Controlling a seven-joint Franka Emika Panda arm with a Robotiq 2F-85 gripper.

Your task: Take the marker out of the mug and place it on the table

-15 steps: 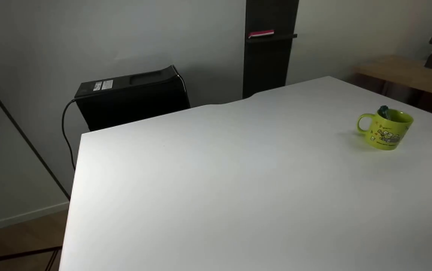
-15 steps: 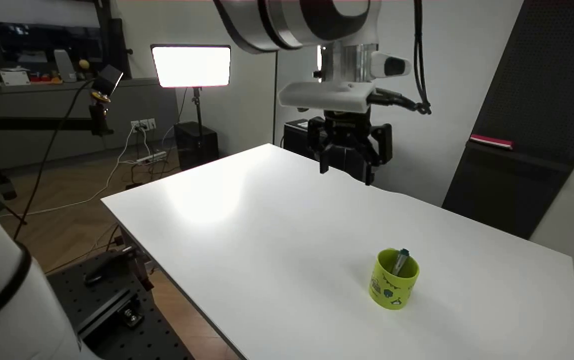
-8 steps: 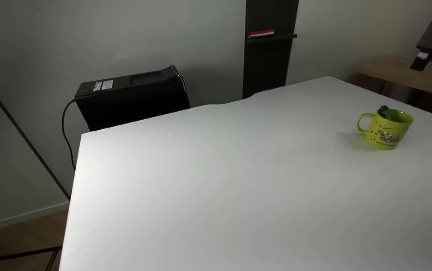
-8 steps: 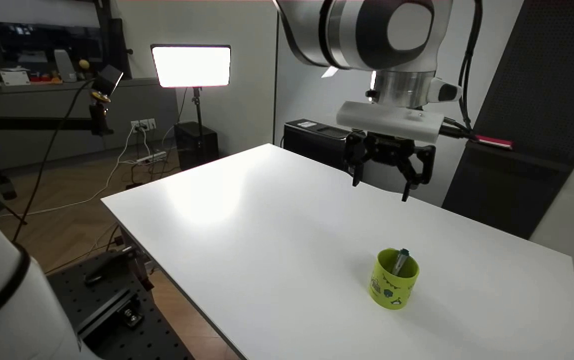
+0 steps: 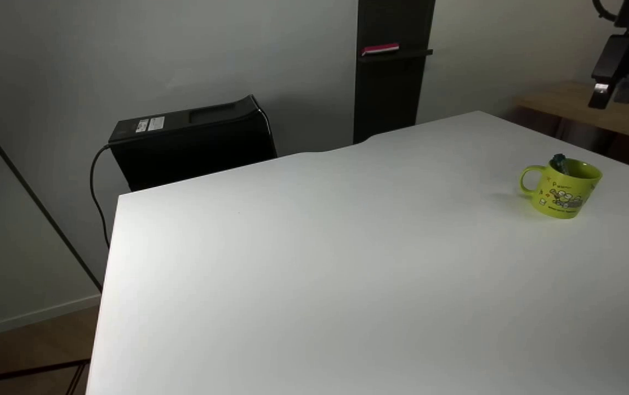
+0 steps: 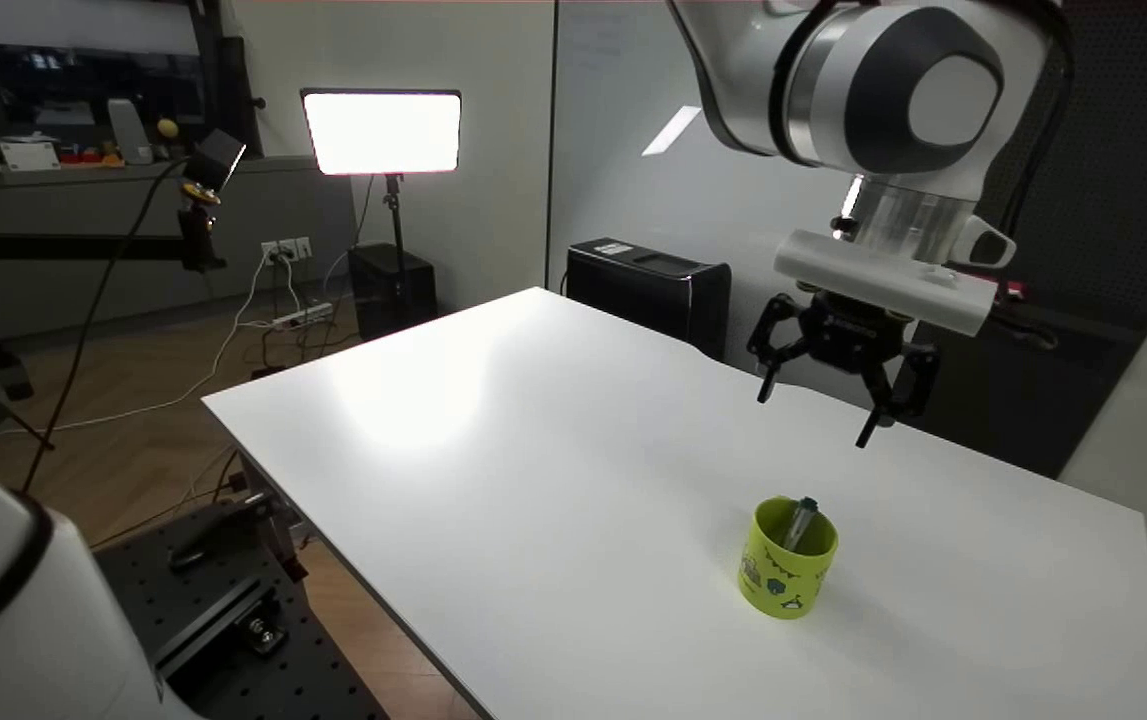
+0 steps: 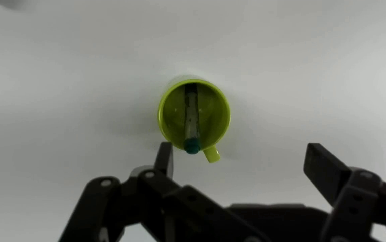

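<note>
Marker [image 7: 191,116], slim and pale-barrelled with a teal end, leans inside the glossy lime-green mug [image 6: 781,578], whose wall hides its lower part in both exterior views. The mug's handle [image 7: 212,154], visible in the wrist view, is hidden in an exterior view. My black two-fingered gripper [image 6: 813,421] is released, jaws spread wide, above the smooth white table [image 6: 553,470] and apart from the mug; it is partly cut off in an exterior view, where my fingertips [image 5: 599,100] show at upper right.

The mug stands upright on the table; plain grey walls [image 5: 292,66] and a brown wooden floor [image 6: 133,375] lie beyond. Off the table stand a black box-shaped case [image 6: 648,300] and a brightly lit rectangular lamp [image 6: 381,132]. On a ledge [image 5: 418,54] of a tall dark board [image 5: 394,93] lies a flat red-and-white thing [image 5: 381,50], too small to identify and partly covered by my white wrist bar [image 6: 883,280] in an exterior view. The mug's rim rings the barrel; the handle sits just beside the marker's teal end.
</note>
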